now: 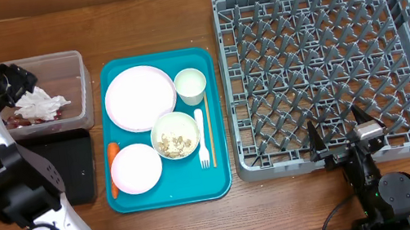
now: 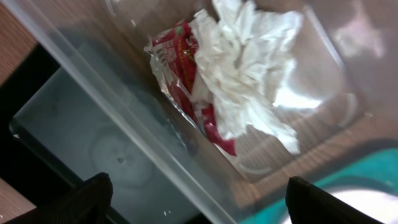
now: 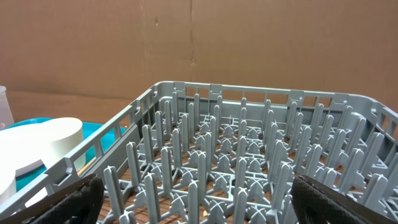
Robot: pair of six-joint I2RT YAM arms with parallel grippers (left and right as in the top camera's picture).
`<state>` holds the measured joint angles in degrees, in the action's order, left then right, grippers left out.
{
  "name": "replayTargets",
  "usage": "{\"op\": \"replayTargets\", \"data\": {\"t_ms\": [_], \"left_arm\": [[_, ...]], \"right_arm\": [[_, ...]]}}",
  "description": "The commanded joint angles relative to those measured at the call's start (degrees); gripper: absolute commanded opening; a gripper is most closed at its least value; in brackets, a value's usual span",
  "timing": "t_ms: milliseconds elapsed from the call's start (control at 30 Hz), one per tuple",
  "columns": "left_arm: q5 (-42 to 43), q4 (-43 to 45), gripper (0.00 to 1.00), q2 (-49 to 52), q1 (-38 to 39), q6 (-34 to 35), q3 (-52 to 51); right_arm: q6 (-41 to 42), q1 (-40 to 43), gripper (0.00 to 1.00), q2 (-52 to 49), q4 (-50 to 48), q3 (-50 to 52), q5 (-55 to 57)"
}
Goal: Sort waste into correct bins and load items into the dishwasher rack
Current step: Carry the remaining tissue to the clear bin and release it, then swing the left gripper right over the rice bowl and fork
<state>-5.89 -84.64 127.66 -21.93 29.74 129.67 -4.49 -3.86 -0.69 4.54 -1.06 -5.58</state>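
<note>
Gaping empty: left end effector (image 2: 202, 198) above tub (image 2: 124, 112), right end effector (image 3: 199, 200); wrapper (image 2: 177, 62) print illegible.

overhead top-down; wrists close on tub (image 2: 93, 82) and rack (image 3: 249, 168)

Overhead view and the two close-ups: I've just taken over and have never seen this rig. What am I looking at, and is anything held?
Two robot arms work at a table. The overhead view looks straight down; each close-up comes from a camera on one wrist. The left gripper hovers open over the clear tub, which holds a white napkin and a red wrapper; a black tray lies beside it. The right gripper, open and empty, sits at the grey rack's near edge. On the teal tray: large plate, pink plate, bowl of scraps, cup, fork, chopstick, carrot. Nothing is held.
</note>
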Motion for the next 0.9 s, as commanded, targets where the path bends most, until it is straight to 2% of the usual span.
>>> {"op": "replayTargets", "data": {"t_ms": [0, 267, 433, 533, 700, 867], "left_arm": [[-0.7, -0.2, 0.92, -9.3, 3.0, -1.1, 0.9], [1.7, -6.8, 0.92, -17.3, 13.1, -3.2, 0.9], [2.9, -12.2, 0.84, -17.3, 24.7, -5.9, 0.3], [2.9, -12.0, 0.8, -17.1, 33.1, -7.3, -1.9], [2.8, -7.5, 0.67, -17.0, 46.4, -7.3, -8.2], [2.7, -2.3, 0.57, -16.7, 54.4, -5.2, -15.5]], "right_arm": [[0.1, -0.3, 1.0, 0.5, -0.3, 0.6, -0.1], [0.1, -0.3, 1.0, 0.5, -0.3, 0.6, -0.1], [0.2, -0.3, 1.0, 0.5, -0.3, 0.6, -0.1], [0.1, -0.3, 1.0, 0.5, -0.3, 0.6, -0.1], [0.1, -0.3, 1.0, 0.5, -0.3, 0.6, -0.1], [0.2, -0.3, 1.0, 0.5, -0.3, 0.6, -0.1]]}}
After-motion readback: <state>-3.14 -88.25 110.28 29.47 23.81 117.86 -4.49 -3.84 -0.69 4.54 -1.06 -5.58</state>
